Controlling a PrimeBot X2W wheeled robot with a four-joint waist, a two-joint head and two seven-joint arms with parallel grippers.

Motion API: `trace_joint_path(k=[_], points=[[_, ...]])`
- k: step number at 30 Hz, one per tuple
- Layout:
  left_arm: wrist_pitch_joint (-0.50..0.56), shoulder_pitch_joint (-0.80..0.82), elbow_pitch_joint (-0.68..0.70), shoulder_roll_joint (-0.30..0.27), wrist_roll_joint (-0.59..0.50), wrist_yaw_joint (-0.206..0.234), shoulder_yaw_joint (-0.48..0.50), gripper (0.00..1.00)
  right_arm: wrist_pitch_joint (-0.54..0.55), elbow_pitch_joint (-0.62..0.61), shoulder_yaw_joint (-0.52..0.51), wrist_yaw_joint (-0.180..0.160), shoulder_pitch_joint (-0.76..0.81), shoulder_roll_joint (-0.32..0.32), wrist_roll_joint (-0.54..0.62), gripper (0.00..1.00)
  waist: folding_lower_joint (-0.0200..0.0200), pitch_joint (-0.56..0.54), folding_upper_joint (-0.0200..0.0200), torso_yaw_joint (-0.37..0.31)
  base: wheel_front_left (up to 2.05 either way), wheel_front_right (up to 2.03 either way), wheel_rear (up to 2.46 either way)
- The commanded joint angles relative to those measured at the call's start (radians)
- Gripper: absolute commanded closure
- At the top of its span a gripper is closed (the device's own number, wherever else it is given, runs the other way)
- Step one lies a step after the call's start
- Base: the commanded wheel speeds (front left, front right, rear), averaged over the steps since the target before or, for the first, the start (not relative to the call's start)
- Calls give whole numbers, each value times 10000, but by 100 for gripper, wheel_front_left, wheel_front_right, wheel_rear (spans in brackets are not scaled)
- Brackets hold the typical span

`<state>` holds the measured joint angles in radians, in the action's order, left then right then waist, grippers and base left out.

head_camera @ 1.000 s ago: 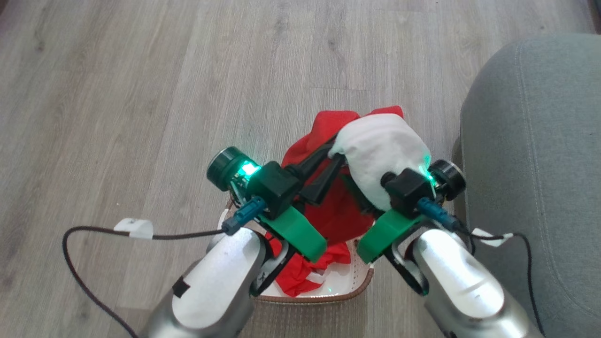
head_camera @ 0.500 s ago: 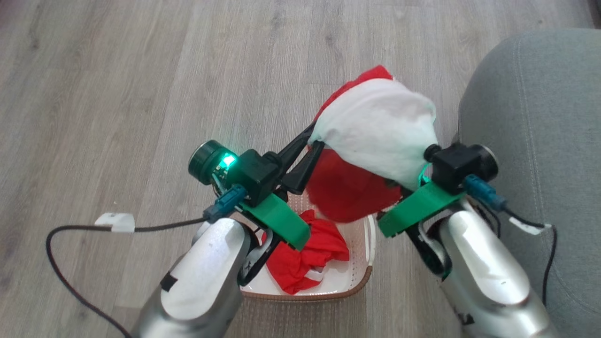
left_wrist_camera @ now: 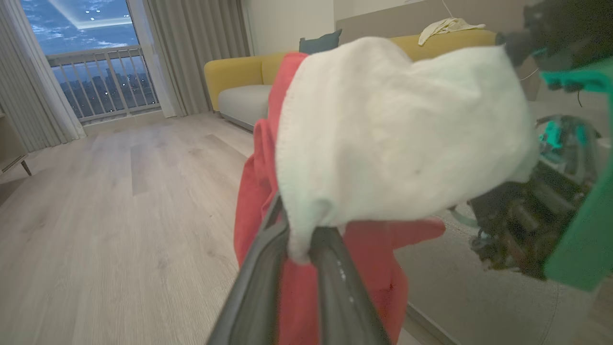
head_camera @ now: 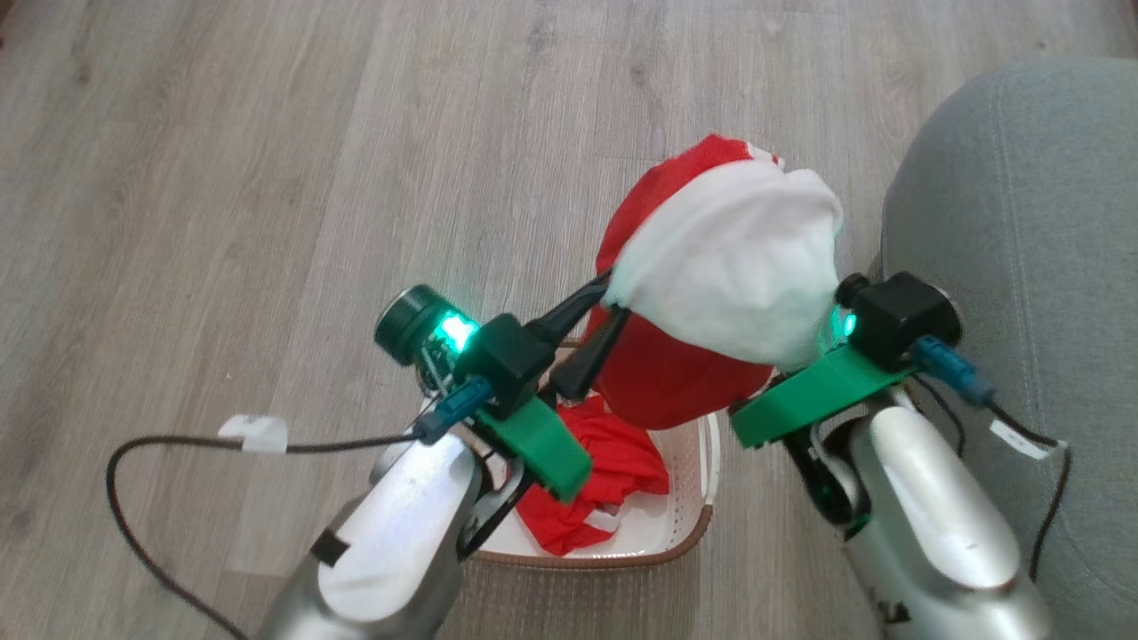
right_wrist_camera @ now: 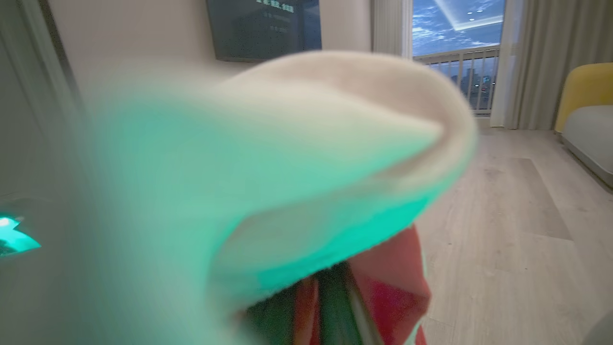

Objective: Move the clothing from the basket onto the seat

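Note:
A red garment with a large white panel hangs stretched between my two grippers above the cream basket. My left gripper is shut on a corner of the white panel. The draped cloth hides the fingers of my right arm in the head view. In the right wrist view my right gripper shows blurred, shut in red and white fabric. A second red garment lies crumpled in the basket. The grey-green seat stands directly right of the lifted garment.
Pale wood floor stretches to the left and ahead. Black cables trail from both wrists. In the left wrist view a yellow sofa and curtained balcony doors stand far off.
The red and white garment is still held above the basket, and the right gripper has moved right, closer to the seat. The second red garment now lies exposed in the basket.

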<state>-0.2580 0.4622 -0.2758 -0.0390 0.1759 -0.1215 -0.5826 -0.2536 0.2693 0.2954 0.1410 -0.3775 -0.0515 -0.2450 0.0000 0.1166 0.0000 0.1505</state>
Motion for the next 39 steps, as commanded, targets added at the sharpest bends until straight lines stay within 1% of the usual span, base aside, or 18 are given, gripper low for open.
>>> trace_joint_path(k=[1, 2, 4, 5, 15, 24, 31, 39], points=[[-38, -193, 134, -332, -63, -21, 359, 55, -82, -470, -228, -103, -381, 12, -123, 100, 0, -3, 0, 18, 0, 0, 0], [-38, -233, 156, -323, -67, -31, 367, 39, -82, -474, -211, -103, -368, 12, -115, 100, 0, -5, 0, 27, 0, 0, 0], [-38, -313, 193, -306, -88, -47, 384, 11, -82, -481, -175, -103, -343, 12, -54, 100, 0, -15, 0, 40, 0, 0, 0], [-38, -389, 79, -295, -14, -55, 373, 0, -82, -490, -166, -103, -332, 12, -16, 100, 0, -23, 0, 43, 0, 0, 0], [-38, -671, 101, -254, -91, -84, 680, 0, -82, -679, -461, -103, -259, 12, 283, 100, 0, -127, 0, 20, 0, 0, 0], [-38, -1191, -56, -286, -179, -90, 890, 0, -82, -614, -802, -103, -52, 12, 936, 100, 0, -407, 0, -84, 0, 0, 0], [-38, -1621, -13, -327, -210, -91, 1006, 0, -82, -648, -1385, -103, 135, 12, 1522, 100, 0, -518, 0, -237, 0, 0, 0], [-38, -2017, 152, -419, -199, -91, 1077, 0, -82, -772, -1960, -103, 413, 12, 1854, 100, 0, -496, 0, -432, 0, 0, 0]])
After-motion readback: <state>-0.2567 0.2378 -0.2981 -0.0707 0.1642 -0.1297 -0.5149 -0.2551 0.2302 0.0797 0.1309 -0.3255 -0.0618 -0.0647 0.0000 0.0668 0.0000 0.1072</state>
